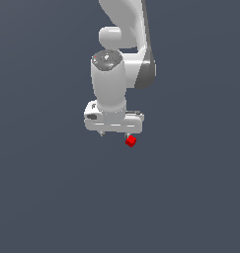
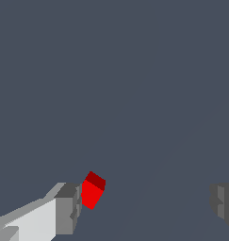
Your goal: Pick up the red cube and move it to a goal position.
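The red cube [image 1: 131, 141] is tiny and bright, and it sits just under the white hand at the fingertip on the exterior view's right. My gripper [image 1: 114, 134] points down over the grey floor, with its jaws spread wide. In the wrist view the red cube [image 2: 93, 192] lies inside the gap of the gripper [image 2: 145, 207], right against one grey finger [image 2: 67, 209] and far from the other finger [image 2: 223, 204]. Whether cube and finger touch is unclear. Nothing is gripped. No goal position shows in either view.
The white arm [image 1: 122, 29] rises from the hand toward the top of the exterior view. A plain dark grey floor [image 1: 190, 197] fills everything around it.
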